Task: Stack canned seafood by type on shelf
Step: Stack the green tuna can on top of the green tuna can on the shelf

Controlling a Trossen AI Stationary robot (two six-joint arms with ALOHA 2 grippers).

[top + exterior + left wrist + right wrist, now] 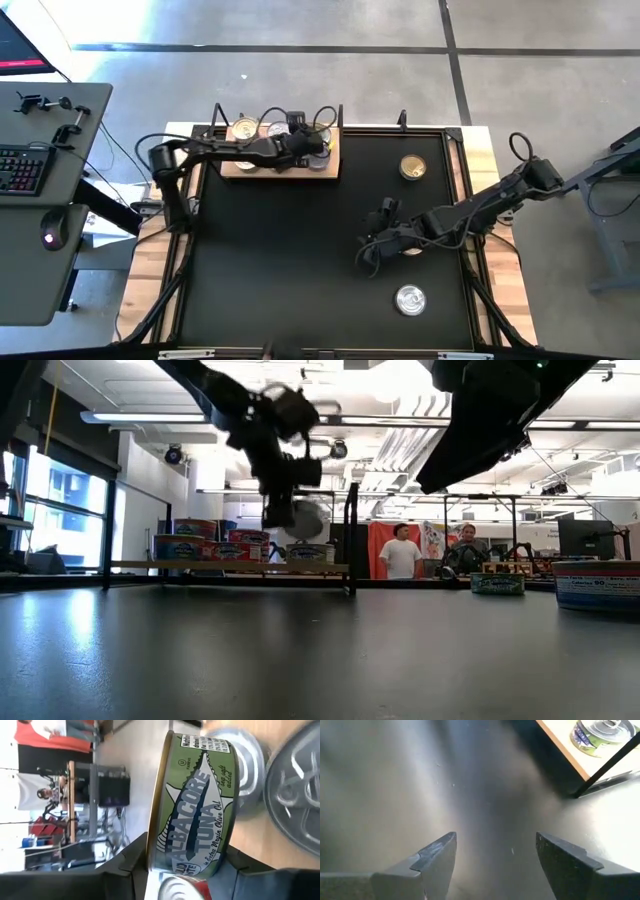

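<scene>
**Green-labelled tuna tin clamped over the shelf**

Silver and gold lids crowd the wooden shelf (280,165) under and around the left gripper (318,146); tins (245,130) lie on both sides of it and leave little bare board, and one silver lid (295,795) sits just beside the held can. That gripper is clenched on a green albacore tuna can (192,805), its fingers (127,865) pressing the can's flat ends; in the low view the can hangs just above the row of tins (205,547) on the shelf.

Well apart from it, the right gripper (372,250) hovers over the black surface (290,270) with its fingers spread and nothing between them; a gold-lidded tin (412,167) lies beyond it towards the shelf, a silver-lidded tin (409,298) on its near side.

Beyond the surface two people (402,552) are in a bright room; a desk with a keyboard (22,168) stands beside the left arm.
</scene>
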